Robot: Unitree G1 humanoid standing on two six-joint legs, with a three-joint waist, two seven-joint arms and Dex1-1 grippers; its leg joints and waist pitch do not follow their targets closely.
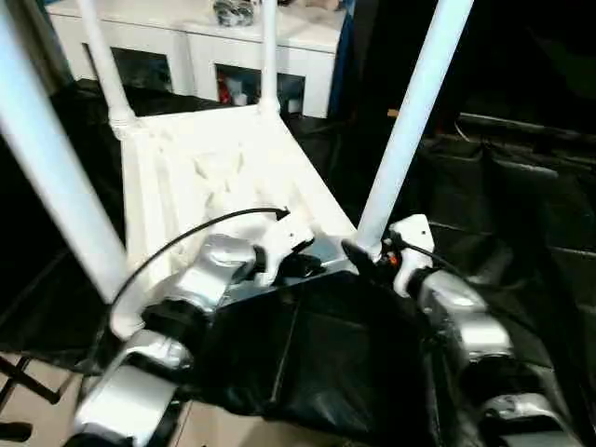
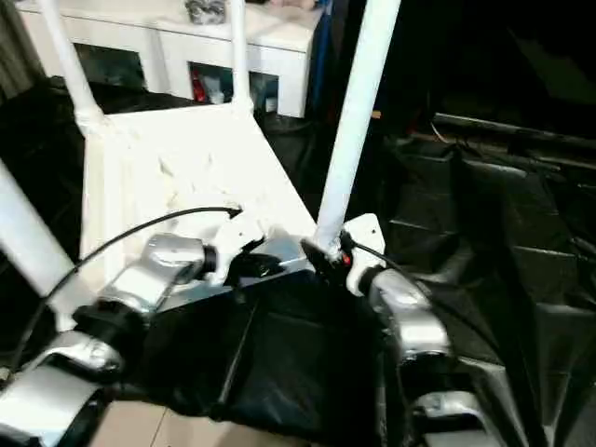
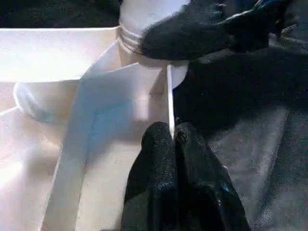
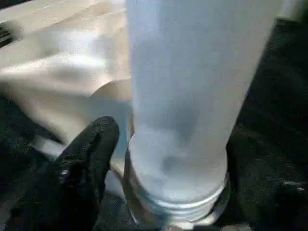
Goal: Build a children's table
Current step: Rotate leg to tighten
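Note:
The white tabletop lies upside down with its ribbed underside up. A white leg stands in each corner socket: far left, far right, near left and near right. My left gripper is shut on the thin near rim of the tabletop, its fingers pinched together over the edge. My right gripper is at the threaded base of the near right leg, where it enters the socket. One finger stands off to the left of the collar; the other is mostly hidden behind the leg.
A white cabinet with glass doors stands behind the tabletop. Black cloth drapes the support under and in front of the table. More dark draped shapes rise on the right. Pale floor shows at the lower left.

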